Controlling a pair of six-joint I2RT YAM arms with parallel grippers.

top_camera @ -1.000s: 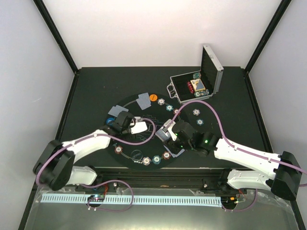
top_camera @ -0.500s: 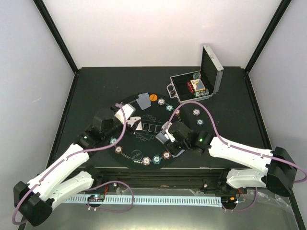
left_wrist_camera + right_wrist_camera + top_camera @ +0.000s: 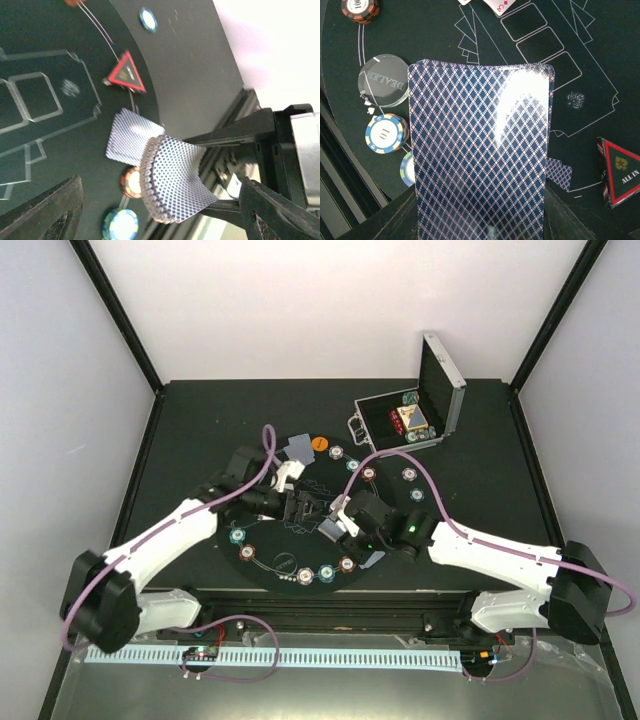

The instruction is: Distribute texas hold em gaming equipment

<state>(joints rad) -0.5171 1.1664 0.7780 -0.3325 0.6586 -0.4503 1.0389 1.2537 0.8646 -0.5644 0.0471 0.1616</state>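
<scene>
My right gripper (image 3: 480,220) is shut on a deck of blue-backed playing cards (image 3: 480,150) and holds it over the near right part of the round mat (image 3: 262,530). My left gripper (image 3: 303,507) hangs over the mat's middle, facing that deck (image 3: 172,185). It is open, its fingers wide on either side of the deck and not touching it. A loose card (image 3: 127,135) lies on the mat beside a red-brown chip (image 3: 131,182) and a teal chip (image 3: 120,225). The red triangle marker (image 3: 126,74) lies further along the mat's rim.
The silver case (image 3: 410,420) stands open at the back right with chips inside. Chips ring the mat's edge (image 3: 326,573), and a clear dealer button (image 3: 384,87) lies by them. Two cards (image 3: 298,447) and an orange disc (image 3: 319,444) lie at the mat's far edge.
My left arm has swung from the mat's left side to its middle, and its gripper has opened. The right gripper has kept the deck and shifted slightly left.
</scene>
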